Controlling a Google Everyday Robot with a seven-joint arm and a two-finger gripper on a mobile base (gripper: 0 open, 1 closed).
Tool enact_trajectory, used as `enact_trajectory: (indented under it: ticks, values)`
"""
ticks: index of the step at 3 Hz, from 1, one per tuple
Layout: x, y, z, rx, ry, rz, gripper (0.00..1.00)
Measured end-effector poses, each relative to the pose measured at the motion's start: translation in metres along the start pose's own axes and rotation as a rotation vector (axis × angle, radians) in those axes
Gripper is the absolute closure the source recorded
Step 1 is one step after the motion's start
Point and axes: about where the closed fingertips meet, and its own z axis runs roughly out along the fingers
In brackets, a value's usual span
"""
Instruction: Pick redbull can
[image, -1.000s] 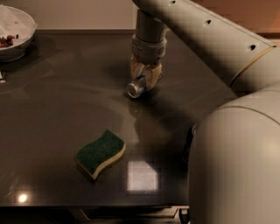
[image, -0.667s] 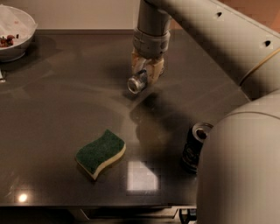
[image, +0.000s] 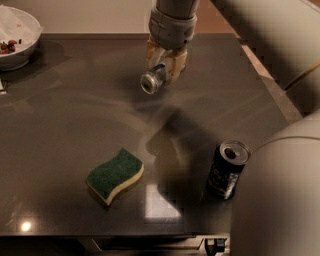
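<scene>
My gripper (image: 165, 64) hangs over the far middle of the dark table and is shut on the redbull can (image: 153, 81). The slim silver can lies sideways between the fingers, its shiny round end facing me. It is lifted clear of the table top, with its shadow on the surface below. The rest of the can's body is hidden by the fingers.
A wider dark can (image: 227, 170) stands upright at the front right, its top opened. A green and yellow sponge (image: 115, 175) lies at the front middle. A white bowl (image: 18, 36) with food sits at the far left corner. The table's front edge (image: 100, 234) is near.
My gripper has risen with the redbull can in it, lifting it off the table. My arm has swung aside and the dark can at the front right has come into full view.
</scene>
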Motion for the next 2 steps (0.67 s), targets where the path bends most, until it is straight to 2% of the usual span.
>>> enact_trajectory:
  ticks: [1, 2]
  values:
    - [-0.0015, -0.0167, -0.0159, 0.072, -0.004, -0.001, 1.00]
    - [0.0000, -0.0240, -0.0144, 0.095, 0.001, -0.002, 1.00]
